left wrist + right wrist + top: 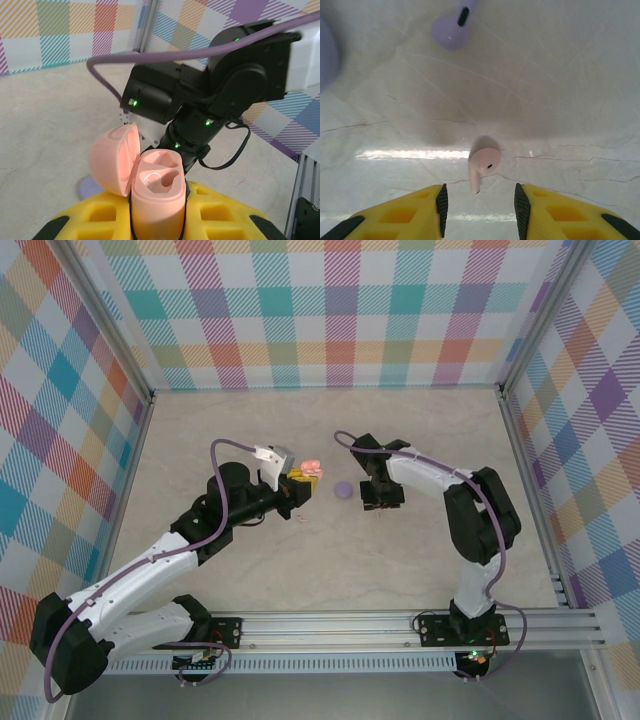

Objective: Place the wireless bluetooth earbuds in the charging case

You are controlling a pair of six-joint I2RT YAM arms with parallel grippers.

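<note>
My left gripper is shut on an open pale pink charging case, gripping its body between the yellow fingers. The lid is swung back to the left and both sockets look empty. A pale pink earbud lies on the table just ahead of my right gripper, which is open with nothing between its pads. In the top view the right gripper hangs low over the table, to the right of the pink case. A purple earbud lies farther off.
A round purple case sits on the table between the two grippers; it also shows as a blur at the left edge of the right wrist view. The right arm's wrist stands close behind the held case. Plaid walls surround the table.
</note>
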